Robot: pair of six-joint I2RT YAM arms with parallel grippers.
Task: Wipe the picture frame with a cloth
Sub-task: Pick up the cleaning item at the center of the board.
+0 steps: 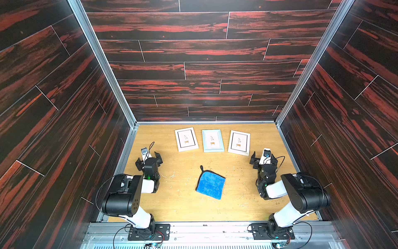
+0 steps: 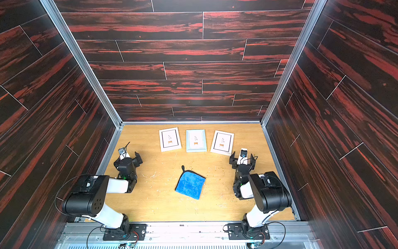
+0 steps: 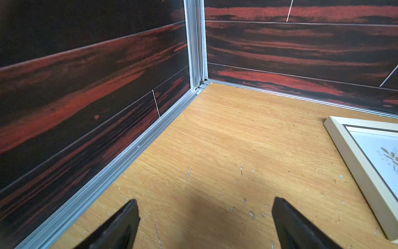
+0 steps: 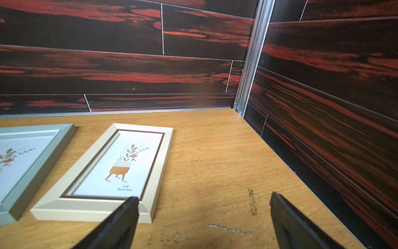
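Both empty and spread wide, left gripper (image 1: 148,159) and right gripper (image 1: 263,159) flank the cloth (image 1: 211,185); nothing begun, grasping it looks first.

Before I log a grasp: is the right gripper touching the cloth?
Apart. In a top view, bare table shows between the cloth and the open right gripper.

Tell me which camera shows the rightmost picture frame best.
Right wrist view: the rightmost picture frame is close up, its print legible. Both top views show it small and far; the left wrist view misses it.
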